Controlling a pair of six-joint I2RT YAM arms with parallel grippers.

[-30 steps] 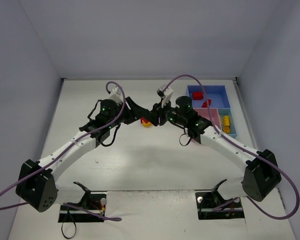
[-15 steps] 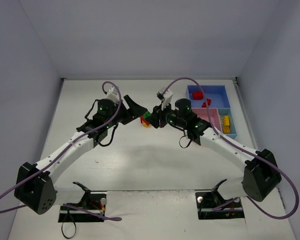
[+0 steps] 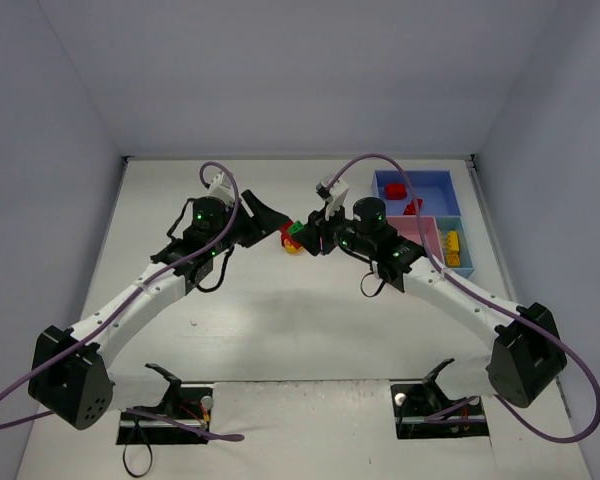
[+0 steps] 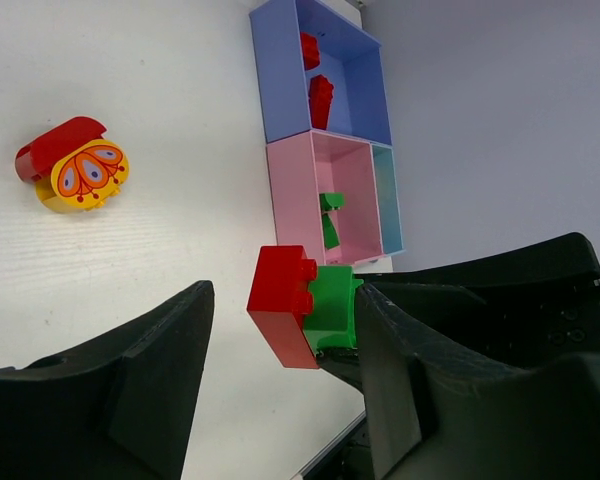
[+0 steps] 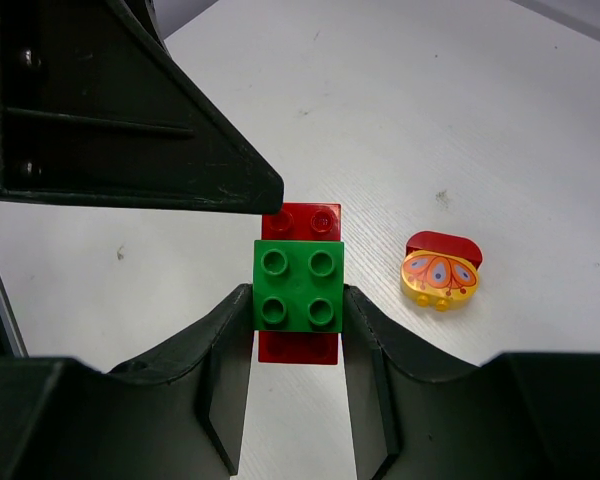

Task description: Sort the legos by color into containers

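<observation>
My right gripper (image 5: pixel 298 300) is shut on a green brick (image 5: pixel 298 285) that is stuck onto a red brick (image 5: pixel 302 222); it holds the pair above the table (image 3: pixel 292 231). My left gripper (image 4: pixel 285 300) is open, its fingers on either side of the red brick (image 4: pixel 283 305) and green brick (image 4: pixel 332 308), with a gap on the red side. The containers stand at the far right. The blue one (image 3: pixel 435 190) holds red bricks, the pink one (image 3: pixel 425 240) holds a green brick (image 4: pixel 330 215), and the light-blue one (image 3: pixel 465 262) holds yellow bricks.
A rounded yellow piece with an orange print sits on a red piece (image 5: pixel 442 275) on the table just below the grippers (image 3: pixel 292 247). Both arms meet over the middle of the table. The trays also show in the left wrist view (image 4: pixel 280 80).
My left gripper has drawn back a little to the left from the right gripper. The red and green pair now shows between the two grippers.
</observation>
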